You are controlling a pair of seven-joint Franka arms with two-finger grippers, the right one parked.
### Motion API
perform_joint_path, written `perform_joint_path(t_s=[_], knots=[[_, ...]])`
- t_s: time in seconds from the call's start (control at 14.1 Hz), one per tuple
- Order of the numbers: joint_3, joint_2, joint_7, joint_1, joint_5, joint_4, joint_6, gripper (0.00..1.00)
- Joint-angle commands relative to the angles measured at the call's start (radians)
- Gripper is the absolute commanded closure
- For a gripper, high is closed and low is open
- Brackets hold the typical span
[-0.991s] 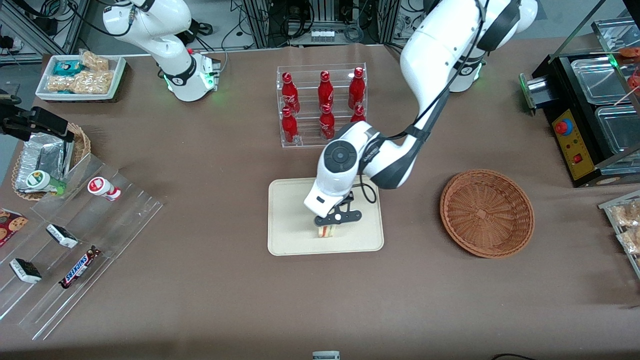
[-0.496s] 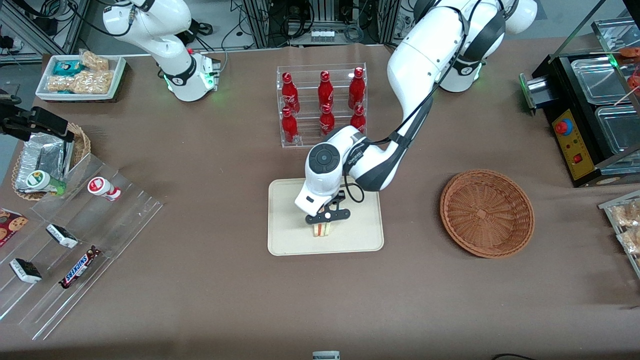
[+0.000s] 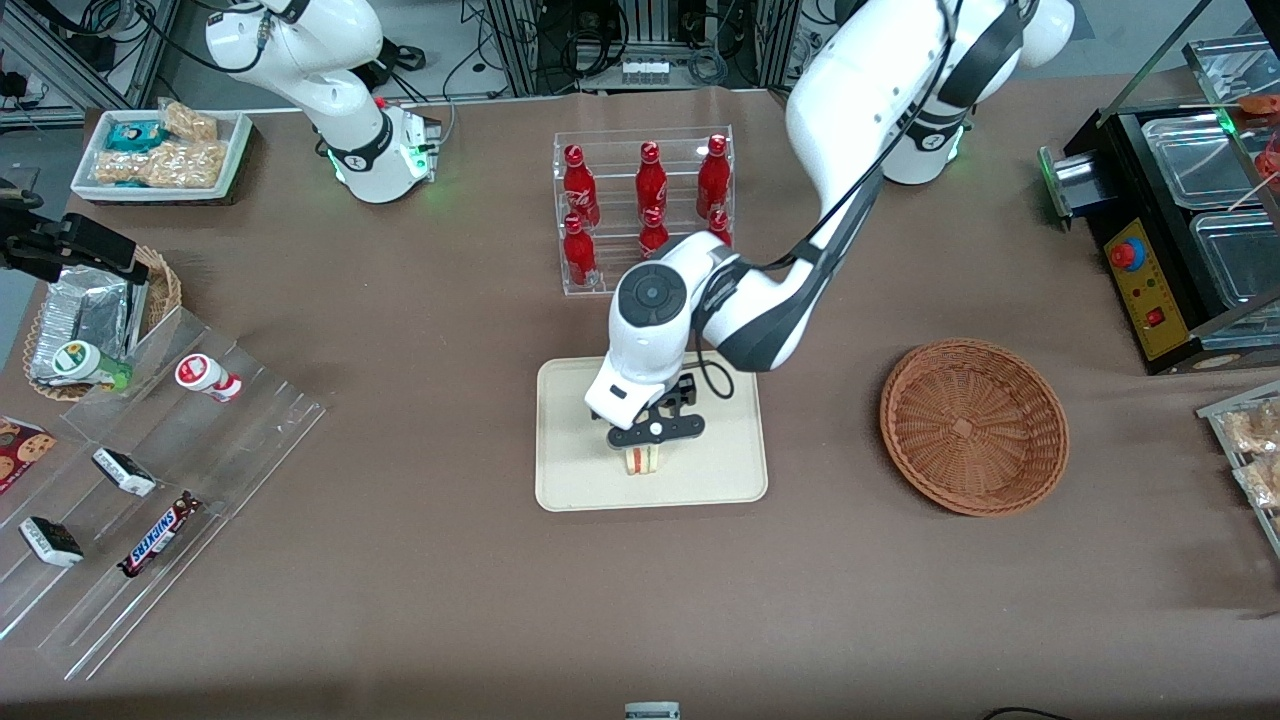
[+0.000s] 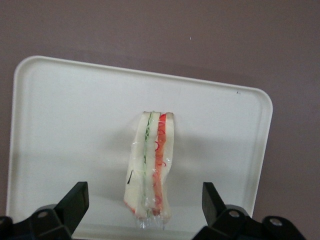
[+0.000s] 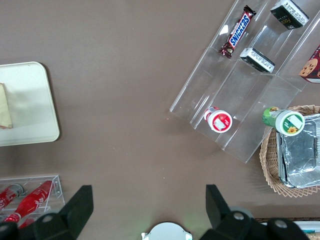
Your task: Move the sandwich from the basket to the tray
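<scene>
tray (image 3: pixel 720 470) mid-frame in front view, basket (image 3: pixel 973 425) at right, well apart. gripper (image 3: pixel 655 432) above tray — fingers (image 4: pixel 75 202) spread wide, holding nothing. sandwich (image 4: pixel 149 167) on tray, on edge, long axis running away from wrist camera.

Pale sandwich (image 4: pixel 149 167) striped green and orange-red; cream tray (image 3: pixel 580 485); brown woven basket (image 3: pixel 973 425); black gripper (image 3: pixel 655 432), fingers spread; dull brown table (image 3: pixel 400 580).
</scene>
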Motion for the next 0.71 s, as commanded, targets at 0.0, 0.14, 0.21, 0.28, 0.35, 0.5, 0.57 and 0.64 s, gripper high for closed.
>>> perform_joint_path(t_s=[0.0, 0.14, 0.21, 0.28, 0.35, 0.5, 0.57, 0.64], knots=[[0.000, -0.106, 0.000, 0.065, 0.009, -0.039, -0.097, 0.00], [-0.001, -0.175, 0.015, 0.127, -0.001, -0.116, -0.117, 0.00], [-0.001, -0.213, 0.041, 0.160, -0.002, -0.162, -0.116, 0.00], [-0.001, -0.240, 0.078, 0.190, -0.002, -0.197, -0.122, 0.00], [-0.001, -0.264, 0.109, 0.216, -0.002, -0.228, -0.126, 0.00], [-0.001, -0.324, 0.176, 0.279, -0.002, -0.315, -0.125, 0.00], [-0.001, -0.359, 0.228, 0.308, -0.001, -0.360, -0.128, 0.00], [-0.001, -0.396, 0.277, 0.336, -0.001, -0.395, -0.138, 0.00]])
